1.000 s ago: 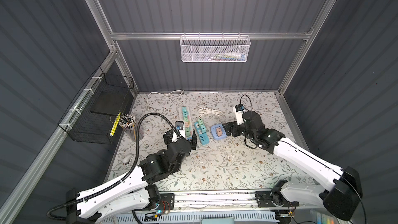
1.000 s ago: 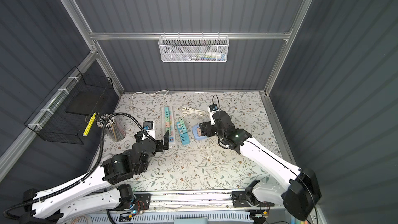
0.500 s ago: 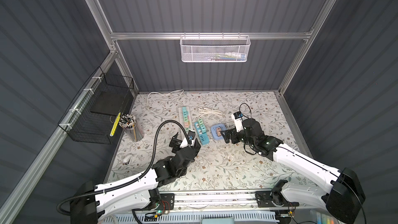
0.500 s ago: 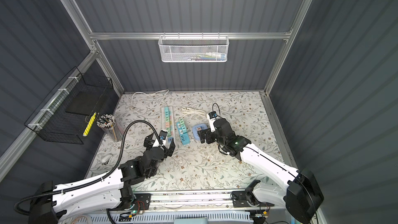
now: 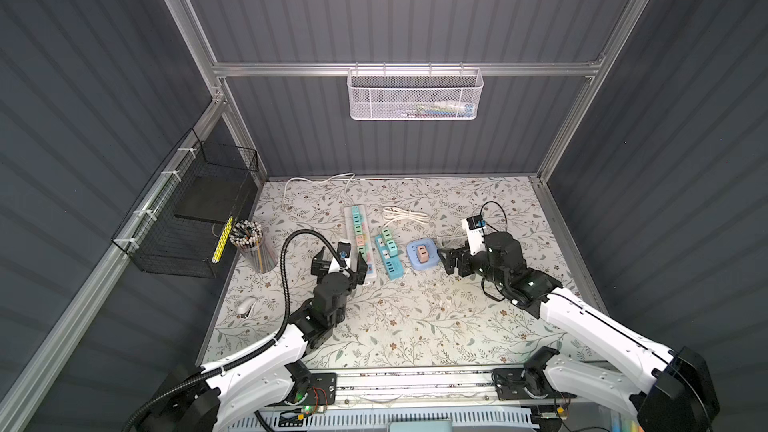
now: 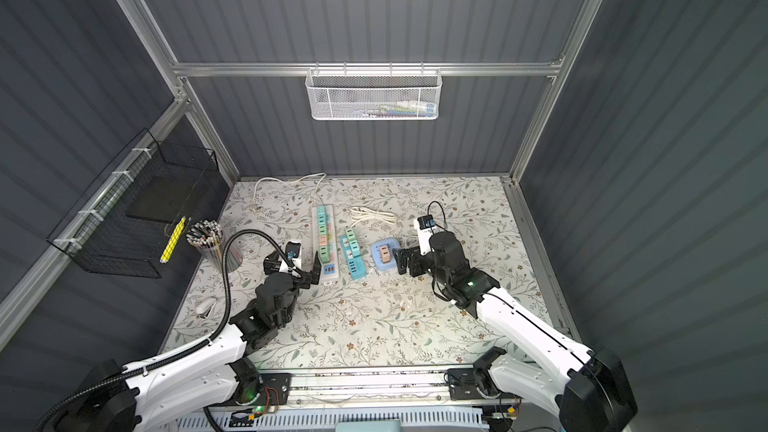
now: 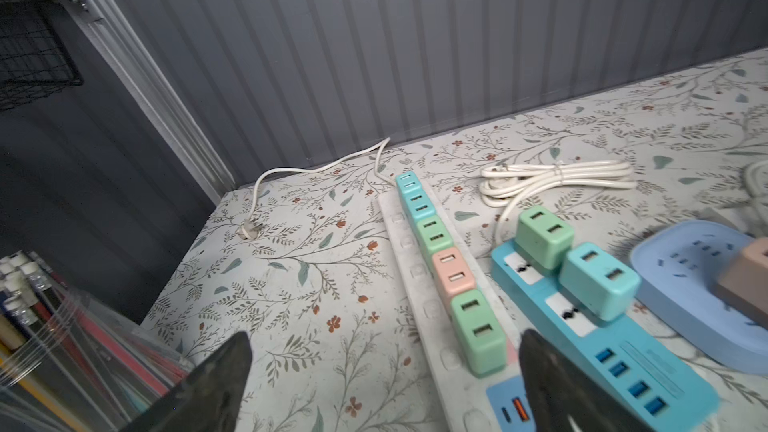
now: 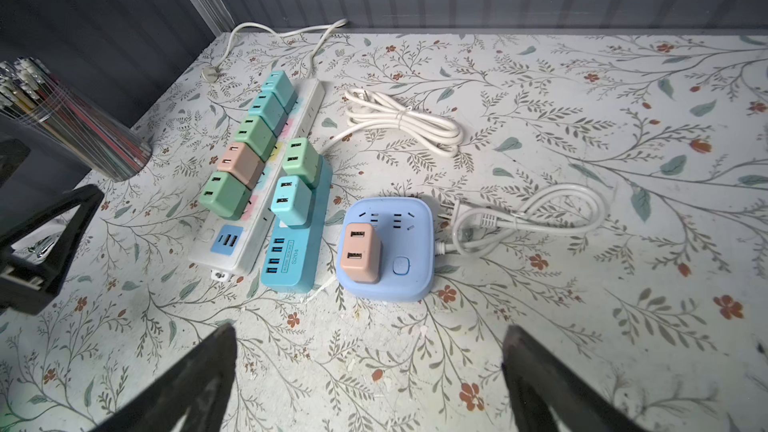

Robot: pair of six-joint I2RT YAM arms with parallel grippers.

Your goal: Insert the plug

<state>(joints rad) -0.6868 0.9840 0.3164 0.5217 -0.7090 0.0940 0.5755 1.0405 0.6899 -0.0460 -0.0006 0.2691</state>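
Note:
A pink plug [image 8: 360,253] stands upright in the light-blue square socket [image 8: 409,280] mid-table, seen in both top views [image 5: 422,253] [image 6: 384,253]. My right gripper [image 8: 370,328] is open and empty just right of that socket [image 5: 450,263] [image 6: 405,261]. The long white strip [image 5: 348,218] carries several coloured plugs, and the blue strip [image 5: 395,270] beside it carries a green and a teal one. My left gripper [image 7: 384,336] is open and empty, held above the table just left of the white strip's [image 7: 415,284] near end [image 5: 340,261], next to its last green plug [image 7: 478,330].
A pencil cup [image 5: 253,245] stands left of my left gripper. A coiled white cable [image 5: 405,216] lies behind the strips, and the socket's cord [image 8: 528,218] loops to its right. A black wire basket [image 5: 187,218] hangs on the left wall. A small white object [image 5: 246,306] lies at front left.
The right gripper has drawn slightly toward the front. The left arm has folded lower, its gripper still by the white strip's near end. Both stay open.

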